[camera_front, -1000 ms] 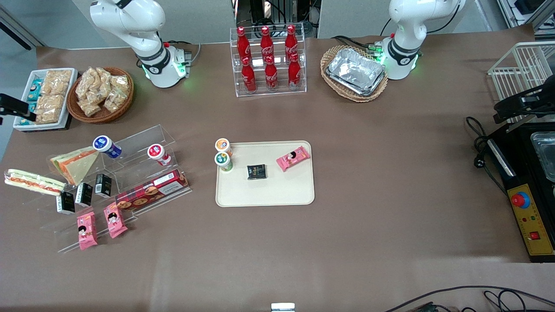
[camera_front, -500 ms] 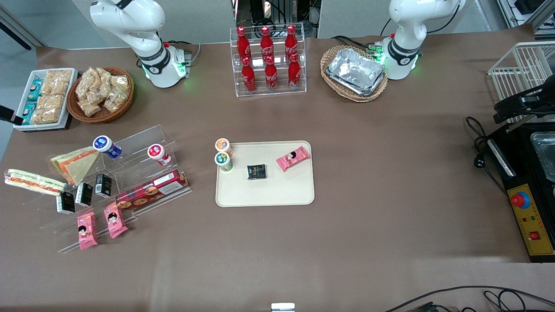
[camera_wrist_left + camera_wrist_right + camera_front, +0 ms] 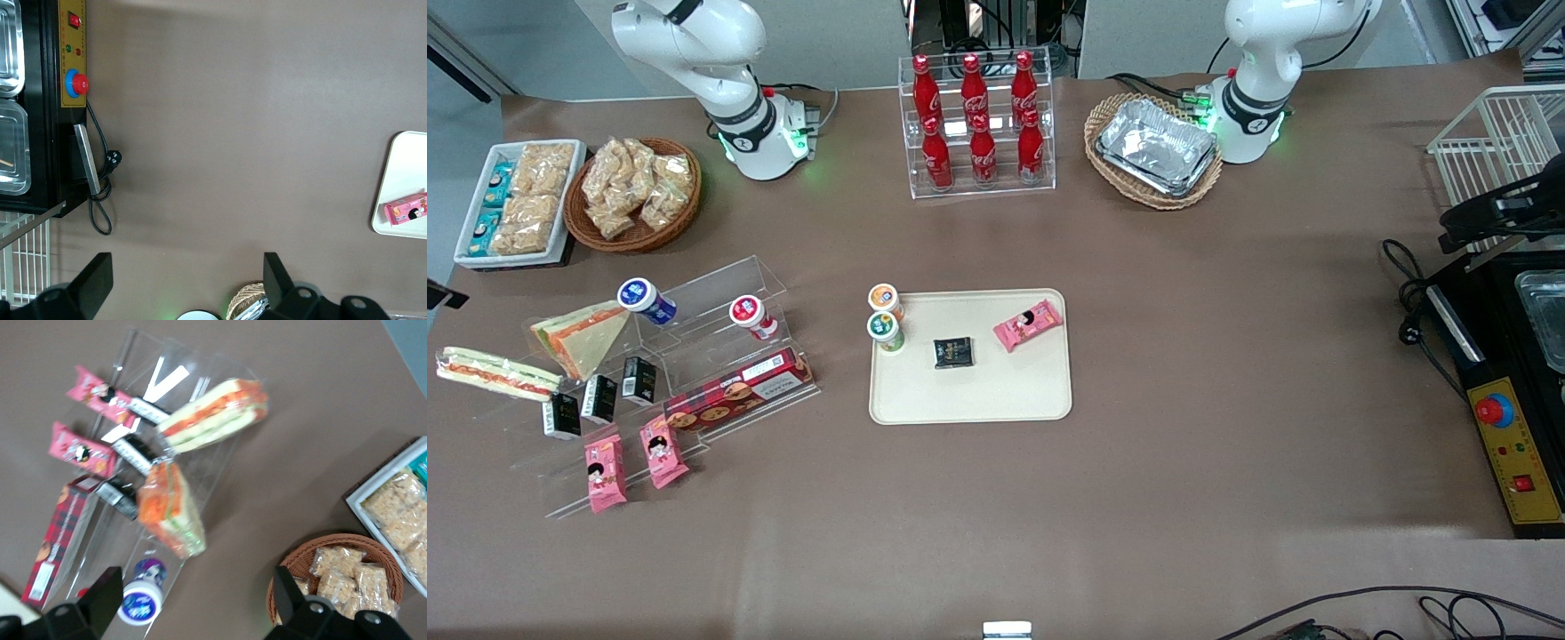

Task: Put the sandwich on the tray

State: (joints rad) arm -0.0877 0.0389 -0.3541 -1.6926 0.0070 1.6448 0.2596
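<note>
The claw (image 3: 193, 607), fingers apart and empty, seemingly hovers above the sandwich (image 3: 215, 415) on its rack.

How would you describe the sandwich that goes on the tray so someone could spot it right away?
Find the clear acrylic step stand toward the working arm's end of the table. The sandwich lies at its outermost end, beside the triangular wedge sandwich. It is long and narrow, white bread with a red-orange stripe.

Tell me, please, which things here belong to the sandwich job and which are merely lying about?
Job:
long sandwich on the clear rack
cream tray
gripper, open, above the rack

Lying about:
wedge sandwich
pink snack packs
red biscuit box
cola bottles
foil trays
wicker basket of snacks
</note>
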